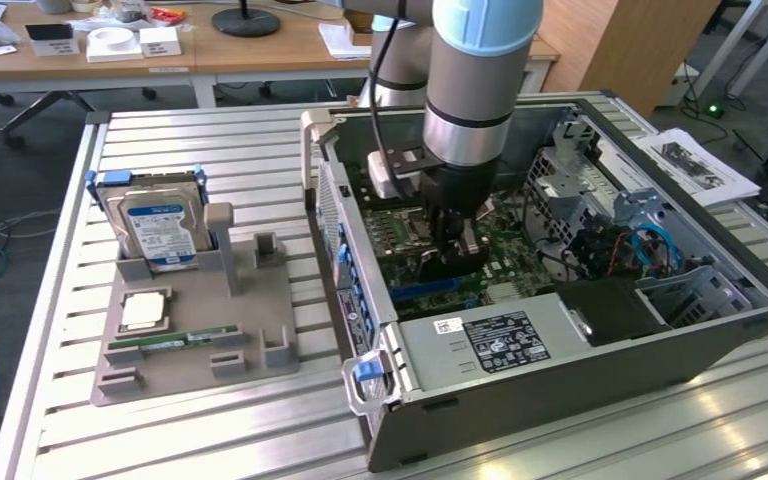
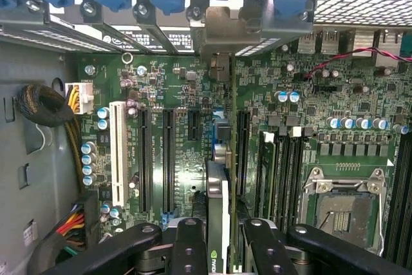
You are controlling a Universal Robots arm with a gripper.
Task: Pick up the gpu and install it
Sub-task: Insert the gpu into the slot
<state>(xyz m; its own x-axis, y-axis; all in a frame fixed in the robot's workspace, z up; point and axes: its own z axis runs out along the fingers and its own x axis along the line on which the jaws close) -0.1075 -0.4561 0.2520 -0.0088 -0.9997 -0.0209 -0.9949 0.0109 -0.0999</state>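
End effector (image 1: 454,248) of the grey robot arm reaches down into the open dark metal computer case (image 1: 651,350) at the centre of the exterior view. It is clamped on the thin dark gpu card (image 2: 217,207), held on edge between its black fingers (image 2: 190,249). The gpu card stands over the green motherboard (image 2: 183,172), between long black expansion slots (image 2: 168,152).

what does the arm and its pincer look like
The arm is a silver-grey tube with a light blue cap and a thin black ring lower down. A black cable runs beside it to a white box at the wrist. The pincer is black; its fingers are bar links with round pins.
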